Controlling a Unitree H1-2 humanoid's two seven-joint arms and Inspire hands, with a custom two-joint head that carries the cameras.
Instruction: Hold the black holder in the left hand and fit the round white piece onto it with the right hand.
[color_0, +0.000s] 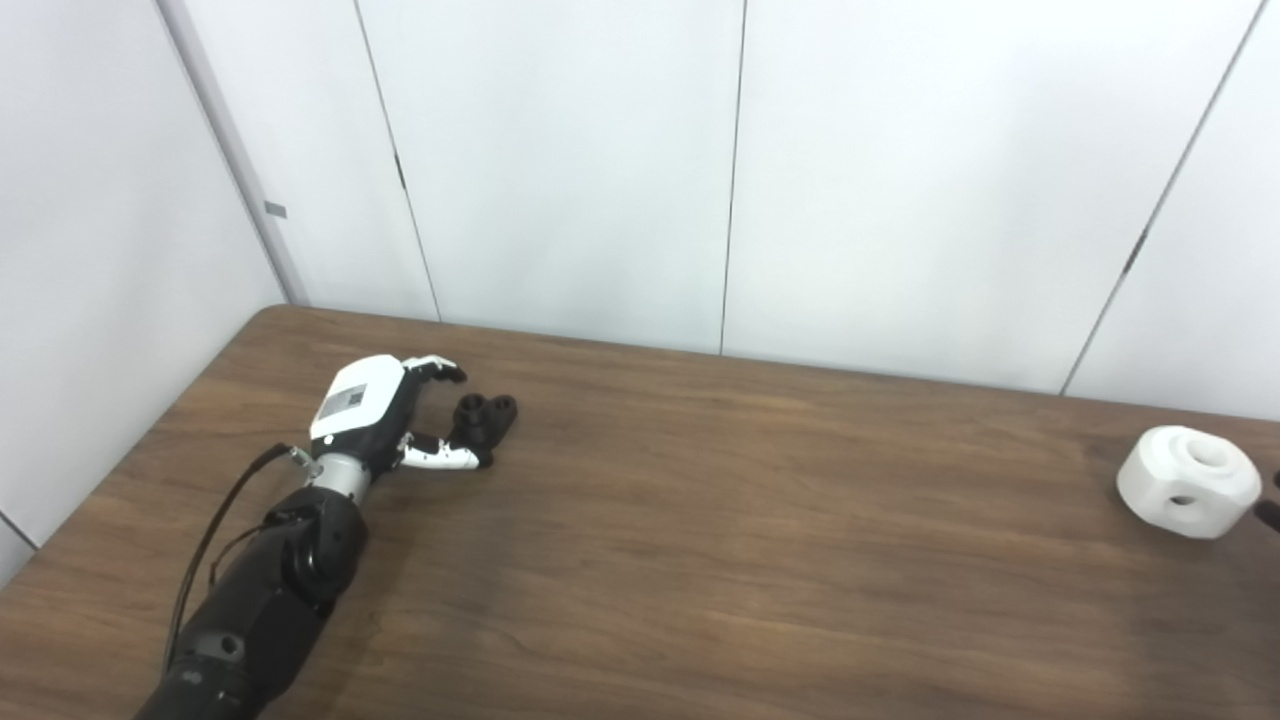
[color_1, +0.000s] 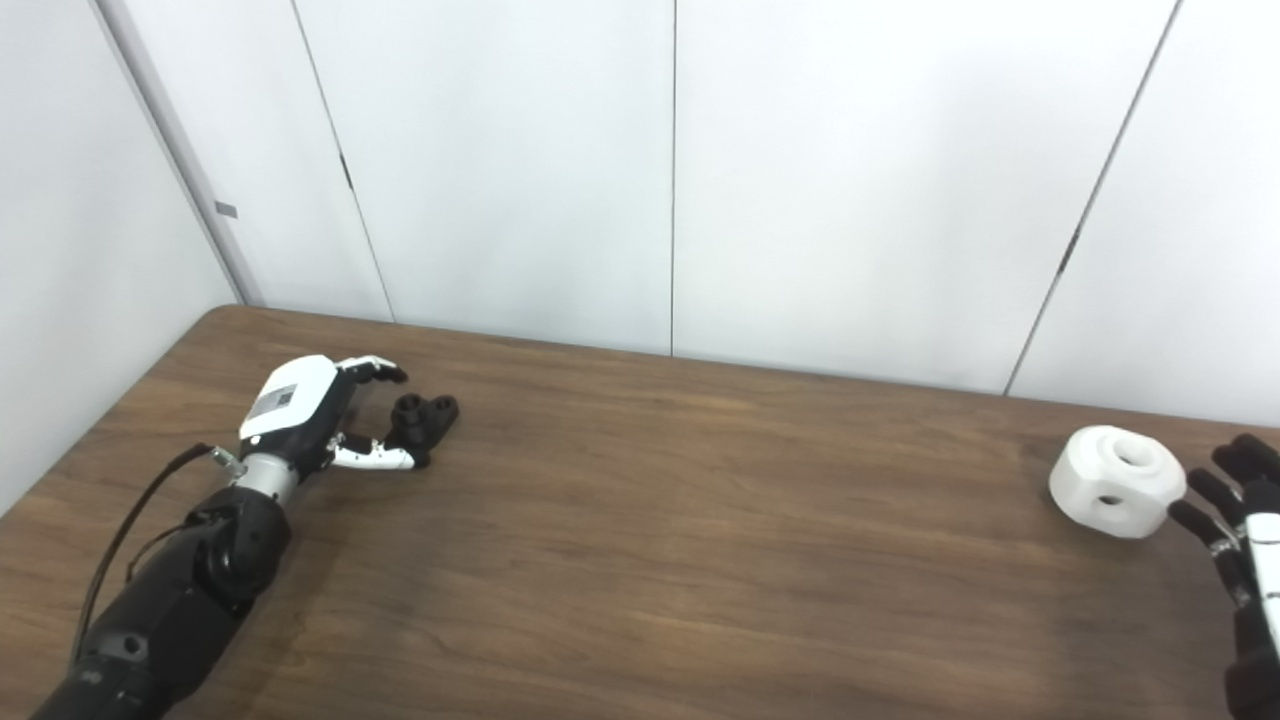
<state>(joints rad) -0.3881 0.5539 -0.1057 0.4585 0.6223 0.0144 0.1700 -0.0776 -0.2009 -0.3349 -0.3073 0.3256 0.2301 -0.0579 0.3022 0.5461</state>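
The right hand (color_1: 1245, 540), fingers spread, sits just beside the round white piece (color_1: 1116, 481), seemingly light, rigid plastic best gripped across its rim, while far leftward the left hand (color_0: 385, 415) half-encircles the black holder (color_0: 484, 416) without clasping it.

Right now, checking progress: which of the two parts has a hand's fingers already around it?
The black holder, far left: the left hand has fingers on either side. The round white piece sits apart from the right hand.

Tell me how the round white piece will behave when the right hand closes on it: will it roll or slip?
The round white piece looks rigid, probably moulded or printed plastic, so it should not deform. It rests tilted on the table, so a nudge from the open right hand may rock or roll it. Its smooth curved sides could slip.
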